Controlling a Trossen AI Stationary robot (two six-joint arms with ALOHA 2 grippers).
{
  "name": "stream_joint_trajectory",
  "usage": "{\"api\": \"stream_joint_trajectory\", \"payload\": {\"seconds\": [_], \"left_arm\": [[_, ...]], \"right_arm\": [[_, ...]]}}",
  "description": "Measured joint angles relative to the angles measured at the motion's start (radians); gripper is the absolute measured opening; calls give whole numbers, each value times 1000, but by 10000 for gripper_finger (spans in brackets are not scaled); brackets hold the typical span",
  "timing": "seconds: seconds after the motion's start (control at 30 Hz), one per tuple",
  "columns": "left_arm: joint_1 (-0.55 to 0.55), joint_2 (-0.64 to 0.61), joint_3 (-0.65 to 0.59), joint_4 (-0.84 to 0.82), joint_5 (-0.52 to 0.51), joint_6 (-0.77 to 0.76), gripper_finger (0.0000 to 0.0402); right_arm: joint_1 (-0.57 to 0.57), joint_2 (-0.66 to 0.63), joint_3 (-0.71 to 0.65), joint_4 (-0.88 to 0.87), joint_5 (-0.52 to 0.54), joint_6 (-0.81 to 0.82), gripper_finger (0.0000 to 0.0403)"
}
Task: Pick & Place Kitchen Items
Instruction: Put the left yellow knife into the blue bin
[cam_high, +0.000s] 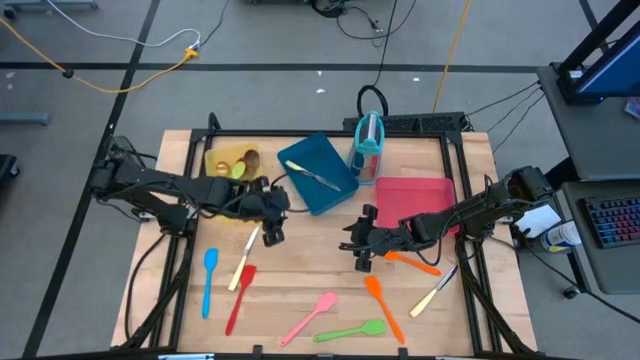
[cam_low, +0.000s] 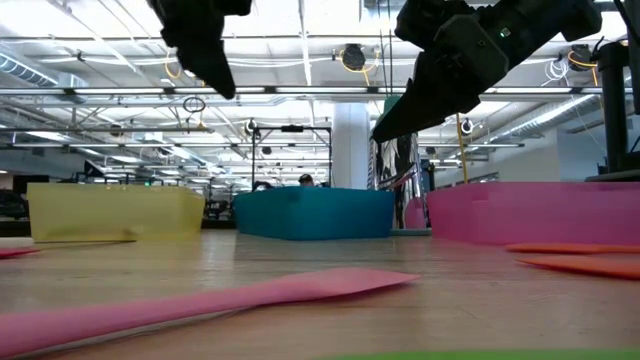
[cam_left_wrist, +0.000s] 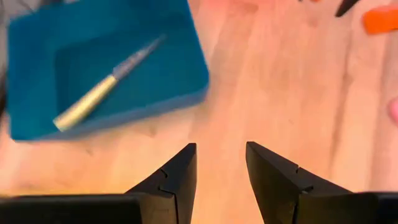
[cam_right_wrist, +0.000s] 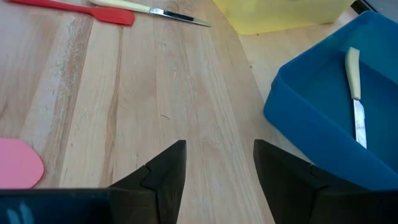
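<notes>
- Along the near edge of the wooden bench (cam_high: 300, 265) we see a green spatula (cam_high: 352, 330) and, just left of it, a pink spatula (cam_high: 310, 317).
- Right of these lie an orange spatula (cam_high: 383, 306) and a cream-handled metal knife (cam_high: 433, 291) near the right edge.
- On the near left lie a blue spoon (cam_high: 209, 281), a red spatula (cam_high: 240, 296) and a second cream-handled knife (cam_high: 245, 259), the knife crossing just beside the red spatula's blade.
- Another orange utensil (cam_high: 412, 263) lies just beside the right gripper, on its right.
- Mid-bench, the right gripper (cam_high: 361, 247) hangs above bare wood with its fingers (cam_right_wrist: 163, 171) released and nothing between them.
- Left of it, the left gripper (cam_high: 271, 222) also hangs above the bench, just near of the blue tray; its fingers (cam_left_wrist: 176, 177) stand apart and grasp nothing.
- Farther back, a flat red tray (cam_high: 420, 191) sits on the right.
- At centre, a blue tray (cam_high: 330, 185) holds one cream-handled metal knife (cam_high: 311, 174) lying diagonally on its floor.
- On the far left, a yellow tray (cam_high: 215, 158) holds a few small items, one green and the others brownish; we cannot tell what they are.
- At the far edge, between the blue and red trays, an upright teal holder (cam_high: 369, 140) stands.
</notes>
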Motion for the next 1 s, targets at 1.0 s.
{"api": "stream_joint_trajectory", "payload": {"seconds": [1.0], "left_arm": [[-396, 0, -292, -70, 29, -1029, 143]], "right_arm": [[0, 0, 0, 0, 0, 0, 180]]}}
